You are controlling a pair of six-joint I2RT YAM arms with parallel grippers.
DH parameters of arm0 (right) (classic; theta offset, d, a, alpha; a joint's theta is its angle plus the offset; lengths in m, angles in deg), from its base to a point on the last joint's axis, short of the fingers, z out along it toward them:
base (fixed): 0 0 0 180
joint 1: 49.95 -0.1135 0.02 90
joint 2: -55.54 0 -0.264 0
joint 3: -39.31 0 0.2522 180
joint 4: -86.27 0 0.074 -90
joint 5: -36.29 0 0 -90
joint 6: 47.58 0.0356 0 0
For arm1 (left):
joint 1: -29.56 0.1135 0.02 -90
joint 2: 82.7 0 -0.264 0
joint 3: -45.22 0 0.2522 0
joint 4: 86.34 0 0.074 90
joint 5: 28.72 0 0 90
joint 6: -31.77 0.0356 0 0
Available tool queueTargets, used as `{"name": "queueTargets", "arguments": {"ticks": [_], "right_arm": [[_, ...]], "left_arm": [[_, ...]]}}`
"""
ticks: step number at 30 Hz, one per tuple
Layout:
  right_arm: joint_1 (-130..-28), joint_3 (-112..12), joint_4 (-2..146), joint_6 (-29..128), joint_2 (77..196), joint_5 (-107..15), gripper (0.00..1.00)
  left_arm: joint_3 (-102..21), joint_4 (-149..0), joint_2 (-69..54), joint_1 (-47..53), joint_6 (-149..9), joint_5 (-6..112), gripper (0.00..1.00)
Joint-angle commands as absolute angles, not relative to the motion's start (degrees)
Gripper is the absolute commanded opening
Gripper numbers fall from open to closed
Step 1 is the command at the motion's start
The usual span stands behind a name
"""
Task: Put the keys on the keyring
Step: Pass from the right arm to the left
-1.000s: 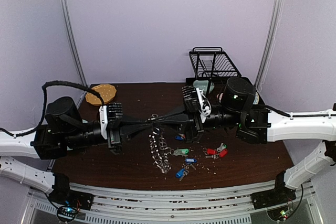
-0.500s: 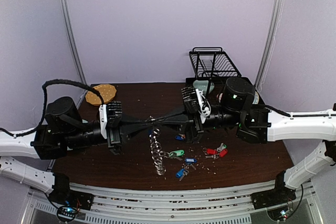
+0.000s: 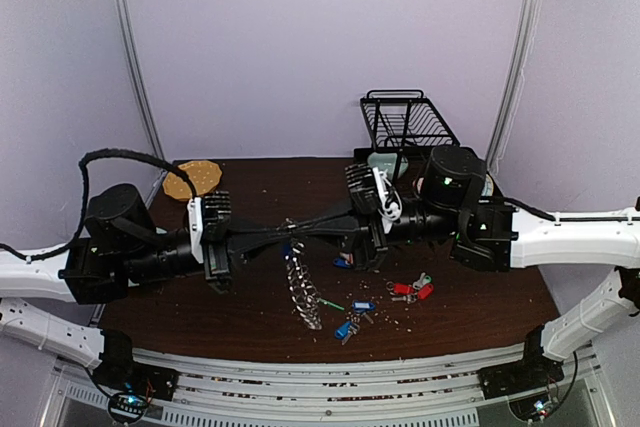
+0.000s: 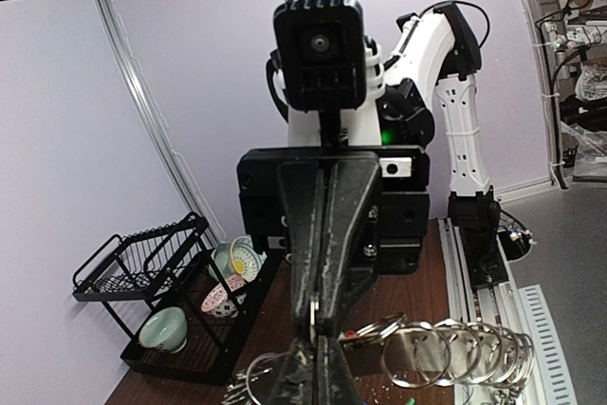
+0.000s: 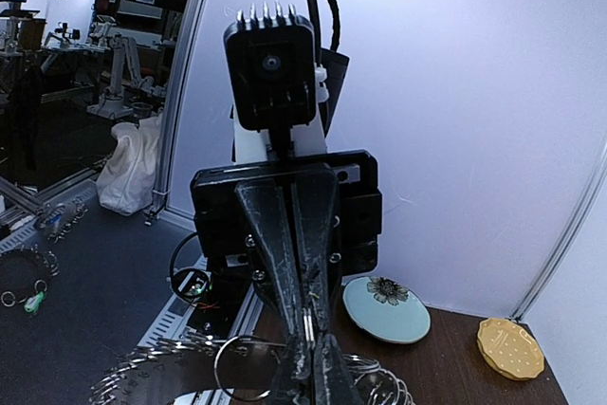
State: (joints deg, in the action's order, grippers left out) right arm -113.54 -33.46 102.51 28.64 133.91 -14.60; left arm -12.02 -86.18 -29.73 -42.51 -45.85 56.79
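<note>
The keyring [image 3: 303, 287] is a chain of linked silver split rings. It hangs from where both grippers meet, and its lower end reaches the brown table. My left gripper [image 3: 283, 240] is shut on one ring, and its rings show in the left wrist view [image 4: 446, 353]. My right gripper [image 3: 300, 232] is shut on the same spot, tip to tip with the left; a ring [image 5: 242, 367] shows beside its fingers. A green-tagged key [image 3: 331, 304] sits by the chain's lower end. Blue-tagged keys [image 3: 348, 327] and red-tagged keys [image 3: 408, 290] lie loose on the table to the right.
A black dish rack [image 3: 408, 122] with bowls [image 4: 232, 263] stands at the back right. A yellow round plate [image 3: 192, 179] lies at the back left. A pale blue plate [image 5: 384, 308] lies near the left arm. Crumbs are scattered over the table.
The chain has swung and risen slightly under the grippers. The green-tagged key has shifted down and left, closer to the chain's lower end. Both grippers have stayed shut in nearly the same place.
</note>
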Motion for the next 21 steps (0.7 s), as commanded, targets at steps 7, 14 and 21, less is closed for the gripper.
{"name": "queueTargets", "arguments": {"ticks": [7, 14, 21], "right_arm": [[-114.2, -35.5, 98.5, 25.2, 133.1, -15.4, 0.12], [-114.2, -38.5, 83.2, 13.5, 129.8, -23.4, 0.44], [-114.2, -40.6, 76.1, 7.7, 128.1, -28.5, 0.45]], "left_arm": [[-12.0, -89.0, -30.8, -42.6, -40.7, 58.3, 0.00], [-16.4, -73.8, -34.2, -43.1, -21.3, 64.6, 0.00], [-20.8, -64.1, -33.1, -45.9, -6.5, 72.8, 0.00]]}}
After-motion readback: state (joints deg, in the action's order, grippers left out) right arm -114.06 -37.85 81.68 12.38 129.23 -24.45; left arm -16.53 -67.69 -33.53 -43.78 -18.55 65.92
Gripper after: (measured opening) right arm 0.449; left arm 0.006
